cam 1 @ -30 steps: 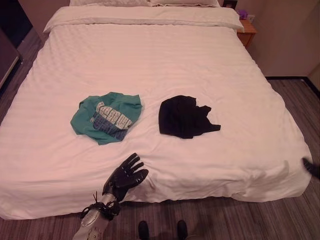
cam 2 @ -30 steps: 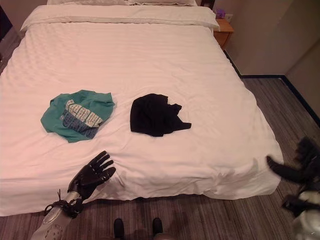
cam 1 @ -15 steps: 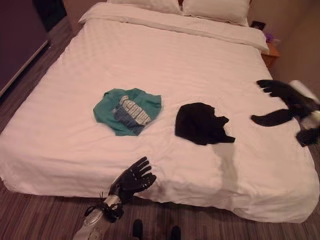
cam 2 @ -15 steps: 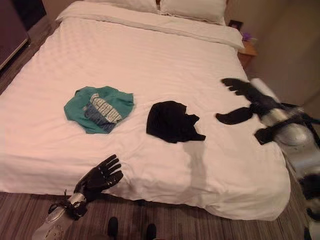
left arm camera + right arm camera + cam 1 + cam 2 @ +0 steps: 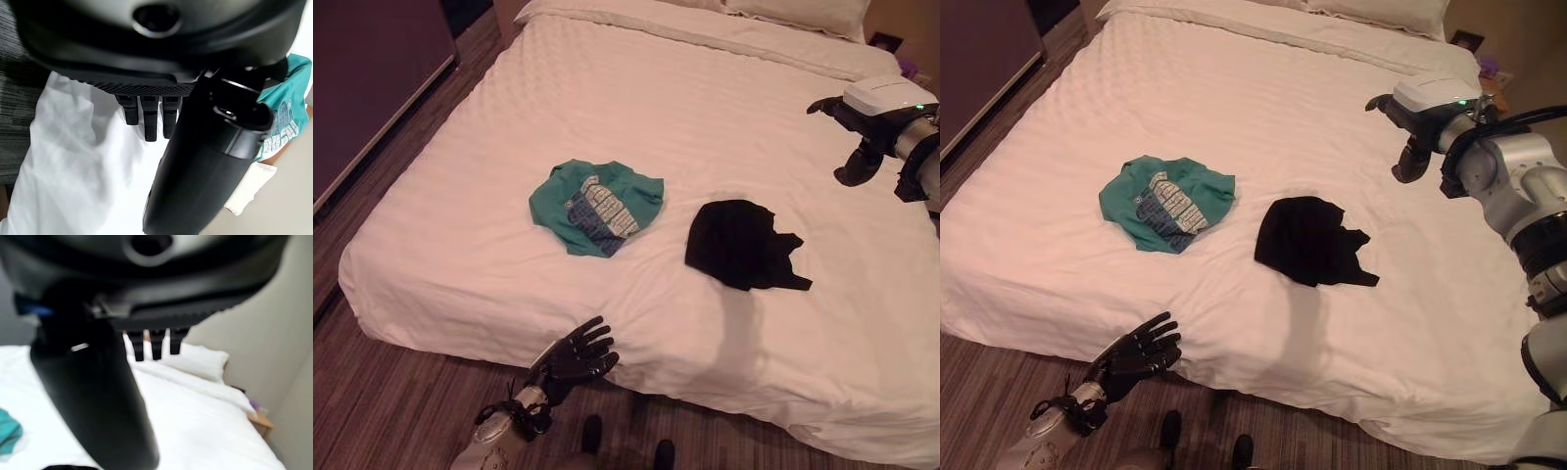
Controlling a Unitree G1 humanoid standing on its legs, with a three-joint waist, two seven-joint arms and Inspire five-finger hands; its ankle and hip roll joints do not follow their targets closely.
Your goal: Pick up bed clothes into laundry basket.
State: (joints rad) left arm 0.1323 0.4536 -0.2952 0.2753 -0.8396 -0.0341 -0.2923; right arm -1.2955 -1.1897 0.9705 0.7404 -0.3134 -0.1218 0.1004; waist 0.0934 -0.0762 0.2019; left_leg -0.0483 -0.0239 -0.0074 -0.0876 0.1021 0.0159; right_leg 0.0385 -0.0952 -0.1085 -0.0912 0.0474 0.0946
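Whole scene slid and turned against half a second ago and a second ago: camera shift, not the clothes, which lie in the same spots on the bed. Real change sits on the right: right hand [image 5: 1408, 125], barely at the frame edge a second ago and out beside the black garment half a second ago, now raised higher over the far right part of the bed, well apart from both garments. Reads as an approach in progress, with no pickup begun and no laundry basket to be seen.

Left to right. Left hand [image 5: 1136, 352] low at the near edge of the bed [image 5: 1263, 78], much as before, fingers spread and relaxed, holding nothing. Green T-shirt [image 5: 1167, 201], soft knit, crumpled into a rough rounded heap, pale printed panel facing up, flat on the cover left of centre. Black garment [image 5: 1312, 240] just right of centre, matte dark cloth, bunched and irregular, a narrow tail pointing right; near the T-shirt but not touching. Right hand with fingers hanging loosely released, empty, thumb standing apart. Bed cover white, faintly striped weave, smooth in the middle and wrinkled toward the near edge; pillows [image 5: 1381, 12] at the head.
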